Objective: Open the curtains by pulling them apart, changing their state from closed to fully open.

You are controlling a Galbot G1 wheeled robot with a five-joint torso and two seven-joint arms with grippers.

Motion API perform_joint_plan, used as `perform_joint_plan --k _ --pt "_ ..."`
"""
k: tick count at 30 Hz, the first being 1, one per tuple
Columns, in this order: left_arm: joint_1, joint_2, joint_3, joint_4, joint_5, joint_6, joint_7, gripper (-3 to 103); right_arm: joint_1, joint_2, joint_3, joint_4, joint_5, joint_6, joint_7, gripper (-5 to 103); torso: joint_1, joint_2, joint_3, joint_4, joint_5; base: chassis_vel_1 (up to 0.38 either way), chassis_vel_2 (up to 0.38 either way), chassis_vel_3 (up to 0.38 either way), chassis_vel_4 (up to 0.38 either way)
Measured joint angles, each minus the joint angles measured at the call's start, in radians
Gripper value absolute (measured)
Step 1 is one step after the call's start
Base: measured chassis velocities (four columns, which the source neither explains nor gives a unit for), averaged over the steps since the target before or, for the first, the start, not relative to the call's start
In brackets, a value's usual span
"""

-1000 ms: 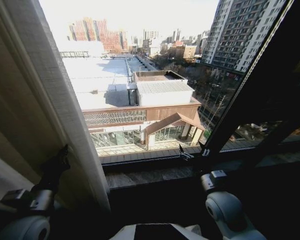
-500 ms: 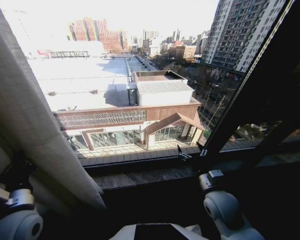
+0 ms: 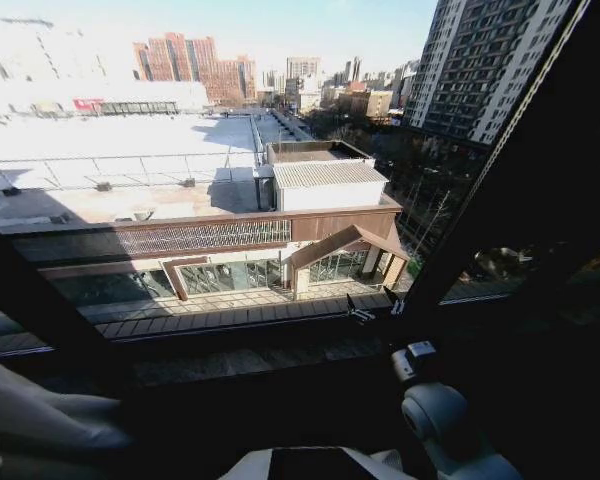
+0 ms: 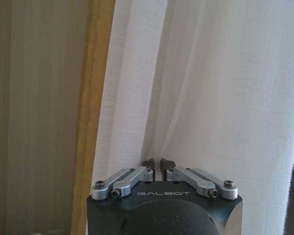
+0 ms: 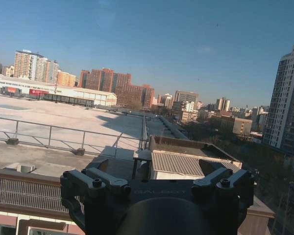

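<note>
In the left wrist view the curtains [image 4: 201, 83] hang as sheer white pleated fabric right in front of my left gripper [image 4: 157, 163]. Its dark fingertips [image 4: 148, 163] are shut on a fold of that fabric. In the head view the window [image 3: 180, 170] stands uncovered across the left and middle, and a pale shape [image 3: 40, 415] lies in the lower left corner; whether it is fabric or my left arm I cannot tell. My right arm [image 3: 432, 408] rests low at the right. My right gripper [image 5: 154, 171] faces the glass, open and holding nothing.
A thicker beige drape [image 4: 39, 112] and a yellowish vertical strip [image 4: 90, 112] stand beside the sheer fabric. A dark sill [image 3: 260, 355] runs below the glass. A dark slanted window frame [image 3: 510, 190] takes up the right side.
The sheer curtain has swept leftward, uncovering the left part of the window. My left arm went left with it. The right arm has barely shifted.
</note>
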Motion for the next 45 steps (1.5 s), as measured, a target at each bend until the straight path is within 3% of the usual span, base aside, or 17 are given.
perform_joint_plan --k 2,6,8,9,12,13,15,16,17,20,21,23,25,26,29,45 --pt "0.002 -0.001 0.007 -0.009 0.000 0.000 0.002 7 0.002 0.001 -0.004 -0.001 0.000 0.000 0.000 100 0.000 0.000 0.000 -0.0001 0.0006 0.000 0.000 0.000 0.000" --pt "0.015 -0.023 0.079 -0.069 0.020 0.001 0.012 23 0.007 0.007 -0.018 -0.002 0.000 0.000 0.000 100 0.000 0.000 0.000 -0.0007 0.0011 0.000 0.000 0.000 0.000" --pt "0.046 -0.049 0.144 -0.124 0.033 -0.001 0.081 34 0.008 0.009 -0.019 -0.001 0.000 0.000 0.000 100 0.000 0.000 0.000 -0.0007 0.0012 0.000 0.000 0.000 0.000" --pt "0.046 -0.049 0.144 -0.124 0.033 -0.001 0.081 34 0.008 0.009 -0.019 -0.001 0.000 0.000 0.000 100 0.000 0.000 0.000 -0.0007 0.0012 0.000 0.000 0.000 0.000" --pt "0.105 -0.089 0.190 -0.201 0.042 -0.005 0.292 50 0.006 0.013 -0.019 0.002 0.001 -0.001 0.000 100 0.000 0.000 0.000 -0.0006 0.0014 0.000 0.000 0.000 0.000" --pt "0.105 -0.089 0.190 -0.201 0.042 -0.005 0.292 50 0.006 0.013 -0.019 0.002 0.001 -0.001 0.000 100 0.000 0.000 0.000 -0.0006 0.0014 0.000 0.000 0.000 0.000" --pt "0.132 -0.099 0.206 -0.214 0.066 -0.012 0.422 56 0.004 0.015 -0.019 0.005 0.002 -0.003 0.002 100 0.000 0.000 0.000 -0.0005 0.0015 0.000 0.000 0.000 0.000" --pt "0.144 -0.097 0.213 -0.214 0.093 -0.041 0.514 61 0.003 0.017 -0.022 0.010 0.004 -0.006 0.004 100 0.000 0.000 0.000 -0.0005 0.0016 0.000 0.000 0.000 0.000" --pt "0.144 -0.097 0.213 -0.214 0.093 -0.041 0.514 61 0.003 0.017 -0.022 0.010 0.004 -0.006 0.004 100 0.000 0.000 0.000 -0.0005 0.0016 0.000 0.000 0.000 0.000" --pt "0.167 -0.083 0.197 -0.214 0.114 -0.091 0.727 77 -0.003 0.018 -0.022 0.024 0.016 -0.025 0.021 100 0.000 0.000 0.000 -0.0007 0.0015 0.000 0.000 0.000 0.000" --pt "0.173 -0.081 0.191 -0.214 0.107 -0.099 0.765 82 -0.003 0.018 -0.020 0.028 0.024 -0.030 0.026 100 0.000 0.000 0.000 -0.0007 0.0014 0.000 0.000 0.000 0.000" --pt "0.174 -0.081 0.190 -0.214 0.105 -0.101 0.772 82 -0.003 0.018 -0.019 0.029 0.026 -0.031 0.026 100 0.000 0.000 0.000 -0.0007 0.0014 0.000 0.000 0.000 0.000" --pt "0.190 -0.090 0.175 -0.214 0.076 -0.129 0.898 93 -0.003 0.017 -0.009 0.041 0.046 -0.052 0.036 100 0.000 0.000 0.000 -0.0006 0.0012 0.000 0.000 0.000 0.000" --pt "0.190 -0.090 0.175 -0.214 0.076 -0.129 0.898 93 -0.003 0.017 -0.009 0.041 0.046 -0.052 0.036 100 0.000 0.000 0.000 -0.0006 0.0012 0.000 0.000 0.000 0.000" --pt "0.196 -0.095 0.179 -0.215 0.068 -0.149 1.012 100 0.001 0.017 -0.001 0.053 0.070 -0.079 0.042 100 0.000 0.000 0.000 -0.0006 0.0015 0.000 0.000 0.000 0.000" --pt "0.184 -0.097 0.195 -0.217 0.090 -0.140 1.006 100 0.014 0.014 -0.001 0.046 0.074 -0.085 0.041 100 0.000 0.000 0.000 -0.0005 0.0012 -0.051 -0.065 0.060 0.064"
